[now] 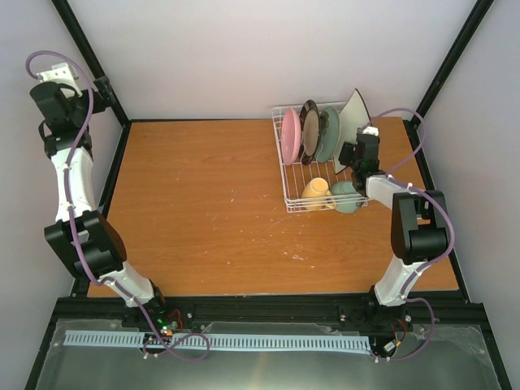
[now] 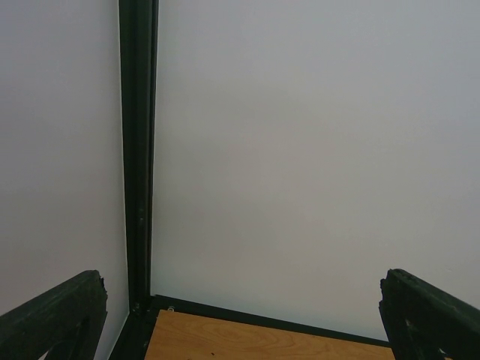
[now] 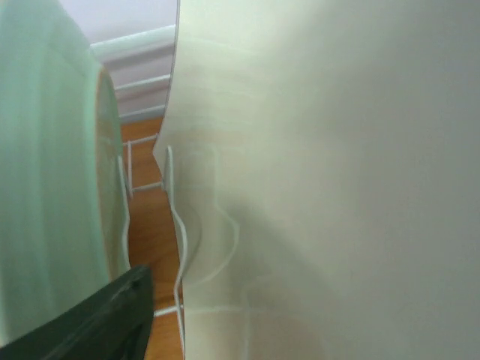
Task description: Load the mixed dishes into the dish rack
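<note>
At the far right of the bench [image 1: 203, 211], the dish rack [image 1: 302, 172] holds all the dishes. The pink plate [image 1: 291, 136], the dark-rimmed beige plate [image 1: 309, 128], the green plate [image 1: 328, 134] and the white square plate [image 1: 351, 122] stand on edge in its row of slots. The yellow mug [image 1: 316, 193] and the mint-green bowl [image 1: 346, 197] lie side by side in its near part.

The right fingers [image 3: 105, 322] are at the near edge of the white square plate. In the right wrist view one dark finger shows low in the gap between the green plate and the white square plate. The other finger is hidden, but the two stand apart and do not pinch the plate.

The left fingers [image 2: 52, 322], high up by the far left corner post [image 2: 139, 150], are spread wide with nothing between them.
</note>
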`<state>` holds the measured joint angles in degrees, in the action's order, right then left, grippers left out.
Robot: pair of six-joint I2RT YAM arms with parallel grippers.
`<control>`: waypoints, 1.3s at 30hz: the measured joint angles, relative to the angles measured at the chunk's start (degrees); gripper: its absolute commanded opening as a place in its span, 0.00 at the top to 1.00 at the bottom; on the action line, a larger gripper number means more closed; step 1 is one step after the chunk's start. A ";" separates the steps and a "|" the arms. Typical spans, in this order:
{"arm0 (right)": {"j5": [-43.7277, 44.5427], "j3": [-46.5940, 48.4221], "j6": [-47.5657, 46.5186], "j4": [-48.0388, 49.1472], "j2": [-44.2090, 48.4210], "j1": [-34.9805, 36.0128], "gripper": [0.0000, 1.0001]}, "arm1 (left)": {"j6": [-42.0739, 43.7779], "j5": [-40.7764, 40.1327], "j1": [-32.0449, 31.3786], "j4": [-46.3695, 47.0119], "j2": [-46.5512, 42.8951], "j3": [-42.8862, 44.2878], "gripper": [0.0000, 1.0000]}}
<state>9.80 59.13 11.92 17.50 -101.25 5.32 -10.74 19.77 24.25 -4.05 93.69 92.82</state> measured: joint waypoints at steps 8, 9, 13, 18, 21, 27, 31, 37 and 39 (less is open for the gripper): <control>1.22 -0.44 0.26 -2.64 0.24 -0.04 0.00 | -0.04 0.22 0.00 0.07 -0.02 -1.09 0.00; 1.29 -0.83 0.68 -2.69 0.55 -0.04 0.00 | -0.04 0.22 0.00 0.04 -0.02 -1.25 0.00; 2.23 -3.08 1.66 -2.97 3.34 0.31 0.00 | -0.11 0.24 -0.02 0.13 -0.04 -1.46 0.00; 6.08 -5.97 2.78 -3.93 9.88 0.04 0.00 | -0.92 0.44 -0.17 1.70 -0.79 -3.32 0.00; 8.33 -7.39 3.19 -5.11 15.15 0.07 0.00 | -2.14 0.66 -0.17 4.33 -2.47 -6.95 0.00; 12.20 -10.03 3.58 -9.79 29.16 0.46 0.00 | -4.87 1.07 -0.35 9.40 -5.27 -12.46 0.00; 14.32 -8.66 3.56 -16.96 35.67 0.63 0.00 | -5.27 0.85 -1.99 11.37 -5.97 -13.57 0.00; 19.67 -6.25 4.20 -33.07 37.09 0.76 0.00 | -4.26 -0.48 -12.92 11.54 -5.42 -15.23 0.00; 20.48 -6.23 4.39 -36.68 37.53 0.76 0.00 | -3.74 -0.46 -17.88 11.65 -4.17 -15.21 0.00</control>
<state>30.28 52.90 16.32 -19.18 -63.72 6.09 -14.48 19.31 6.37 7.60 89.52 77.60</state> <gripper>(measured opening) 0.998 0.997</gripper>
